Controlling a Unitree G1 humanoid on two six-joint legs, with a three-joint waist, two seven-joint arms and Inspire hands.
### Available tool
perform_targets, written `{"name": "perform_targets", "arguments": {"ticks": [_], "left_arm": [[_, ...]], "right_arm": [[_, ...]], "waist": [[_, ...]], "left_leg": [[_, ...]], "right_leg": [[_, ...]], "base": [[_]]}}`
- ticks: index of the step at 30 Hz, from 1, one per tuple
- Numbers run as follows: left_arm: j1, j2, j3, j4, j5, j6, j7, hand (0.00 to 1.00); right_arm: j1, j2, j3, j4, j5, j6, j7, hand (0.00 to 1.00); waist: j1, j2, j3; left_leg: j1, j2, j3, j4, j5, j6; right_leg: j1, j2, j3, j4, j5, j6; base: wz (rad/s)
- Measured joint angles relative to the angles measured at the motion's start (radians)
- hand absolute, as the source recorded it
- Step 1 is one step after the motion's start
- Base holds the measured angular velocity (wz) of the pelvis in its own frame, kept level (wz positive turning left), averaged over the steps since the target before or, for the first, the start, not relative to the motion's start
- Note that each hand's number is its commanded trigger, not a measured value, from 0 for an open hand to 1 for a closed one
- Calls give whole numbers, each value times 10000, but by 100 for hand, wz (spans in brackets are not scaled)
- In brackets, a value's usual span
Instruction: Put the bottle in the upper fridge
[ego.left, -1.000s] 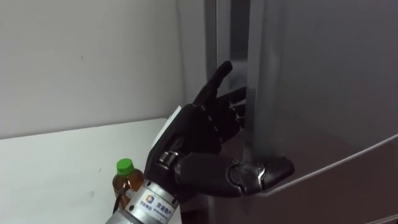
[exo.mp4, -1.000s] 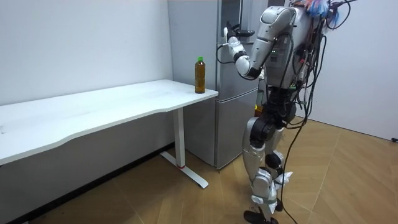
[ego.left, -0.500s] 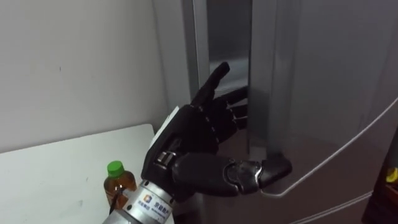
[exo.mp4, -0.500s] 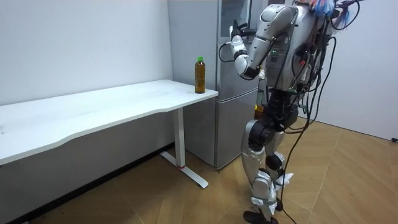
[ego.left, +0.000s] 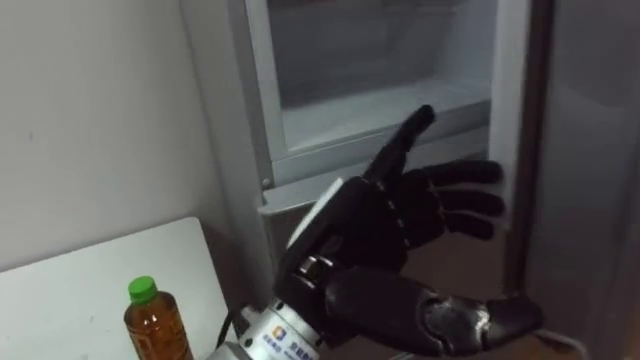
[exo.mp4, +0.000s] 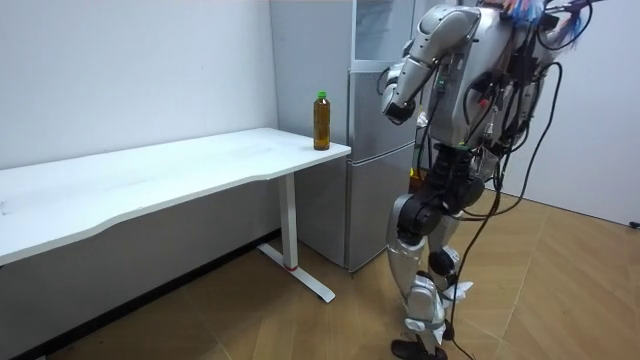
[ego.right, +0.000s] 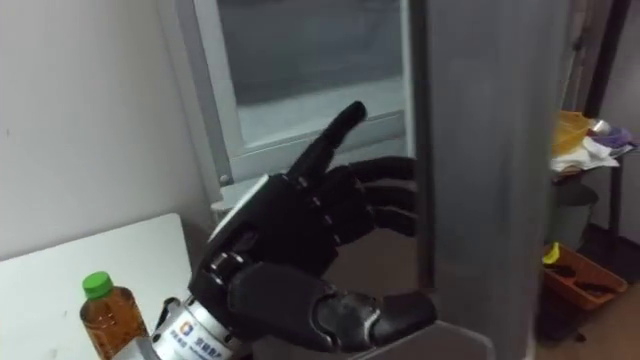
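White table; bottle upright at end corner.

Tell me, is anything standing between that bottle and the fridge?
No. In the left eye view only a bare stretch of the white table lies between the bottle and the fridge.

The upper fridge door now stands swung much wider, so the shelf inside shows. The left robot hand, fingers straighter at the door's edge, sits drawn nearer the robot's chest.
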Motion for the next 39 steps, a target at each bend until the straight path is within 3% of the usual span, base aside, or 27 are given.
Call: {"name": "perform_targets", "arguments": {"ticks": [5, 7, 11, 14, 19, 27, 29, 33, 36, 39], "left_arm": [[-595, -3, -1004, 174, -142, 349, -953, 0], [-601, 19, -1020, 199, -142, 470, -1124, 0], [-609, 221, -1015, 340, -149, 478, -1542, 0], [-610, 429, -998, 469, -147, 478, -1711, 0], [-610, 488, -978, 467, -139, 478, -2002, 0], [-609, 600, -953, 469, -17, 479, -2296, 0], [-555, 777, -909, 488, -11, 480, -2370, 0], [-411, 1083, -751, 488, -7, 479, -2317, 0], [-276, 1163, -720, 476, 370, 472, -2204, 0], [302, 1324, -596, 332, 1319, 435, -2218, 0]], "right_arm": [[-126, 20, 11, 3, 121, 9, -9, 0], [-127, 8, 9, 6, 196, 20, -16, 0], [-182, 24, 1, 2, 206, 31, -11, 0], [-189, -18, -5, -6, 210, 125, 1, 0], [-189, -19, -15, -5, 134, 125, 103, 0], [-189, -89, -93, 29, -84, 125, 315, 0], [-159, -78, -231, 31, -187, 126, 447, 0], [-163, -104, -262, 2, -270, 127, 478, 0], [-157, -77, -259, -21, -272, 119, 309, 0], [-98, -86, -262, -20, -297, 83, 265, 0]], "waist": [[-421, 27, 23], [-433, 6, 37], [-392, -170, 142], [-386, -215, 120], [-357, -267, 88], [0, -301, 74], [132, -378, 123], [340, -445, 101], [534, -546, 96], [713, -702, 39]], "left_leg": [[31, 31, 142, -2, 7, -68], [19, 47, 225, 6, 7, -124], [-82, 68, 219, 37, 35, -191], [-169, 94, 219, 49, 63, -156], [-216, 104, 208, 63, 65, -167], [-182, 101, -323, 25, 48, -228], [-51, 104, -542, 2, 62, -275], [-51, 116, -920, 13, 58, -326], [-101, 107, -1299, 6, 83, -363], [-94, 118, -1630, -2, 116, -417]], "right_leg": [[-84, 91, 208, 33, 15, -82], [-149, 119, 286, 35, -31, -154], [-249, 136, 296, 31, -33, -144], [-324, 153, 294, 14, -2, -206], [-381, 175, 277, 8, -41, -198], [-299, 266, 301, -16, -126, -249], [-162, 249, 292, -21, -187, -293], [-119, 299, 251, 2, -242, -359], [-92, 302, 147, 32, -305, -418], [65, 314, -17, 7, -372, -476]], "base": [[-14], [-15], [-2], [0], [0], [-2], [0], [1], [15], [21]]}}
